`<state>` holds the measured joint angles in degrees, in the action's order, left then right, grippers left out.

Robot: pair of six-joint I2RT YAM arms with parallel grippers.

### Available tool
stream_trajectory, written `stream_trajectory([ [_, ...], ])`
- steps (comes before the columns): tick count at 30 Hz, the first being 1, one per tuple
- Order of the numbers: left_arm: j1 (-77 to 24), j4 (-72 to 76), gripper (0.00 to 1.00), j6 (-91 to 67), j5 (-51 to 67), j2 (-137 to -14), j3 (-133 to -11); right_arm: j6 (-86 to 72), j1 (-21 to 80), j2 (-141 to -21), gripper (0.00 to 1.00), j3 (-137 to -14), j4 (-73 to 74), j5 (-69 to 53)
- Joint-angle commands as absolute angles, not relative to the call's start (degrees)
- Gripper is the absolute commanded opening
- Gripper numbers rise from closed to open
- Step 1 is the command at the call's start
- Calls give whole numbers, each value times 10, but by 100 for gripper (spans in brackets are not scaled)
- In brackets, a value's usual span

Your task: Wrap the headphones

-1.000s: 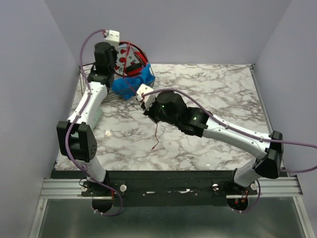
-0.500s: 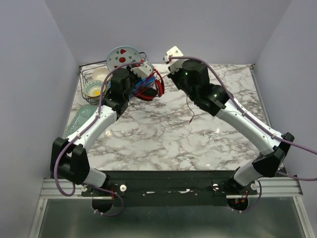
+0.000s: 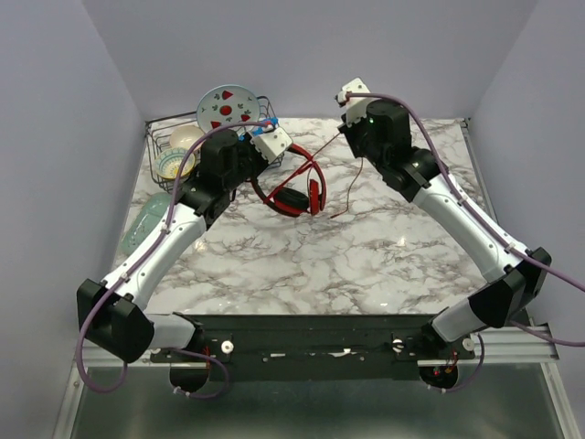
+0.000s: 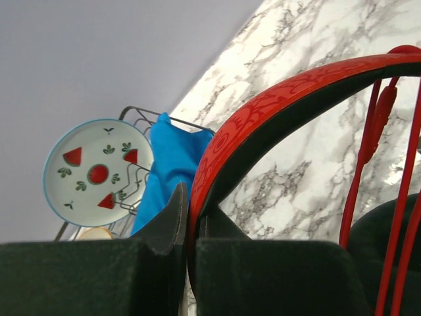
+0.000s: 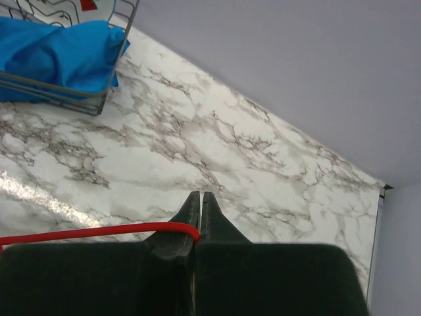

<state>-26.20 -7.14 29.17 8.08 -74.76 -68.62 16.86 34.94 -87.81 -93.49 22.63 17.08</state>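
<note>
so the left gripper point(image 4: 191, 214) clamps the headphones point(image 3: 291, 190) by the band point(image 4: 276, 99), right gripper point(image 5: 199, 199) pinches shut on the cable point(image 5: 85, 232) running off back-right of them

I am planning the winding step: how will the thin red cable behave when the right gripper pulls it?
Probably floppy: the cable droops from the right gripper in a loose curve. Being thin and smooth, it may slip through the shut jaws if pulled hard. It seems light, so the headphones, clamped by the left gripper, should hardly move.
</note>
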Motion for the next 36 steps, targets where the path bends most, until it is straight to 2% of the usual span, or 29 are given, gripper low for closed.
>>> stream_trajectory([
  [1,-255,-174,0,262,111,-735,-708,186,310,-809,1,-889,177,169],
  [8,-256,-191,0,251,118,-735,-719,178,273,-777,1,-839,151,123],
  [13,-256,-250,0,150,232,-735,-793,188,272,-787,1,-780,101,1],
  [14,-256,-266,0,134,249,-736,-805,181,272,-791,3,-771,78,-61],
  [18,-260,-298,0,62,287,-734,-883,125,272,-815,15,-741,5,-155],
  [20,-269,-311,0,41,264,-733,-906,76,272,-836,21,-728,-55,-224],
  [24,-276,-321,0,3,230,-746,-977,-45,272,-878,27,-714,-161,-305],
  [26,-276,-325,0,-20,217,-752,-999,-94,272,-889,31,-698,-246,-316],
  [29,-277,-327,0,-48,208,-765,-1036,-176,275,-913,32,-672,-333,-327],
  [36,-276,-329,0,-76,178,-786,-1085,-224,289,-945,34,-636,-378,-301],
])
